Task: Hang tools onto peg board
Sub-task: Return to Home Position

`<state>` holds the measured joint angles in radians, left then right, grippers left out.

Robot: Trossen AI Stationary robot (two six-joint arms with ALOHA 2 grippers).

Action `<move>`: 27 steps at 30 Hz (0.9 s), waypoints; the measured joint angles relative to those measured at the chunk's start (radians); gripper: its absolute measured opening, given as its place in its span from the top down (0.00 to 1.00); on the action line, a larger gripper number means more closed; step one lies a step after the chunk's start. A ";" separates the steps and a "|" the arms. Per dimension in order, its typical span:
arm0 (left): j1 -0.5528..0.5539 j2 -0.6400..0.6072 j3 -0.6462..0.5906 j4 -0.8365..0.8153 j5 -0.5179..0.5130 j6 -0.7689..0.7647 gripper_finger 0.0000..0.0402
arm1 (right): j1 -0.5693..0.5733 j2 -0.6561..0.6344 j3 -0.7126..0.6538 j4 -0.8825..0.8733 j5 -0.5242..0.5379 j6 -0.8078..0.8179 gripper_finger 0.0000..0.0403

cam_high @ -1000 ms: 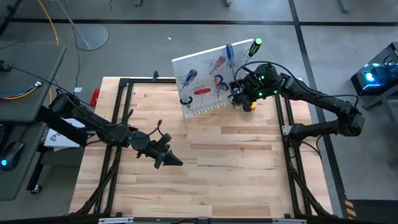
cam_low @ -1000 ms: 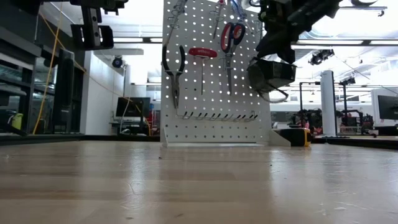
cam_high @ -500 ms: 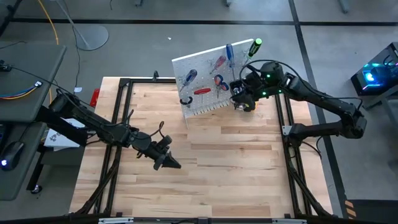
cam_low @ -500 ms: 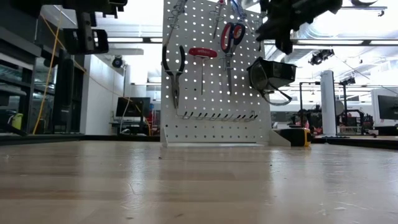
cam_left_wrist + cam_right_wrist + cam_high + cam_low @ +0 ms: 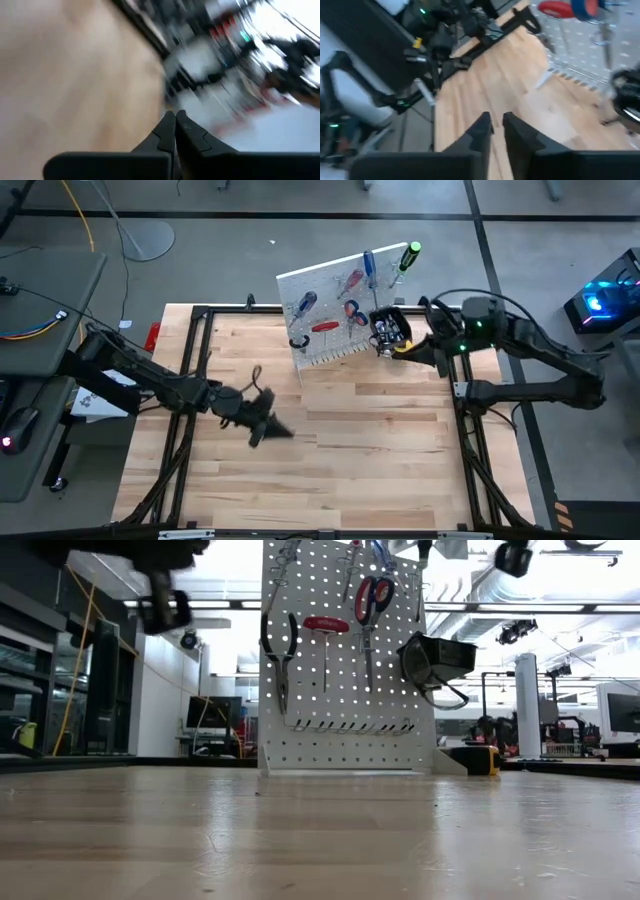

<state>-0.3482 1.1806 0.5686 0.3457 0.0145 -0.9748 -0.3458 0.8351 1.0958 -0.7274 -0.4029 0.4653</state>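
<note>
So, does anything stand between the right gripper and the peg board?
Only the small black caddy at the board's edge sits between it and the right gripper; a tape measure lies below on the table. The left gripper moves apart.

left arm [image 5: 150, 380]: matte black, slim jointed links | right arm [image 5: 530, 345]: same black, green status light [image 5: 478, 330], thin black cable loop [image 5: 470, 293] | left pincer [image 5: 175, 116]: two tapered black fingers [image 5: 160, 139] on a broad black bar
</note>
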 joint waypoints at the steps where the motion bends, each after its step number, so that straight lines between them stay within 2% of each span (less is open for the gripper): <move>1: 0.020 -0.006 0.000 0.001 -0.057 0.038 1.00 | 0.035 -0.012 0.000 -0.016 0.056 0.006 0.93; 4: 0.080 -0.031 0.000 0.028 -0.220 0.175 1.00 | 0.139 -0.028 0.000 -0.029 0.212 0.024 0.98; 8: 0.158 -0.060 0.000 0.147 -0.396 0.354 1.00 | 0.245 -0.030 -0.031 0.025 0.331 0.078 1.00; 10: 0.199 -0.074 0.000 0.220 -0.446 0.451 1.00 | 0.281 -0.028 -0.056 0.051 0.377 0.102 1.00; 15: 0.311 -0.086 0.016 0.217 -0.477 0.612 1.00 | 0.328 -0.018 -0.116 0.120 0.439 0.136 1.00; 22: 0.467 -0.065 0.056 0.043 -0.386 0.621 1.00 | 0.358 -0.003 -0.163 0.236 0.456 0.164 1.00; 27: 0.522 -0.067 0.079 -0.034 -0.384 0.649 1.00 | 0.370 0.004 -0.163 0.240 0.456 0.165 1.00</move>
<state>0.1738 1.1133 0.6471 0.3114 -0.3691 -0.3260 0.0242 0.8389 0.9325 -0.4877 0.0528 0.6300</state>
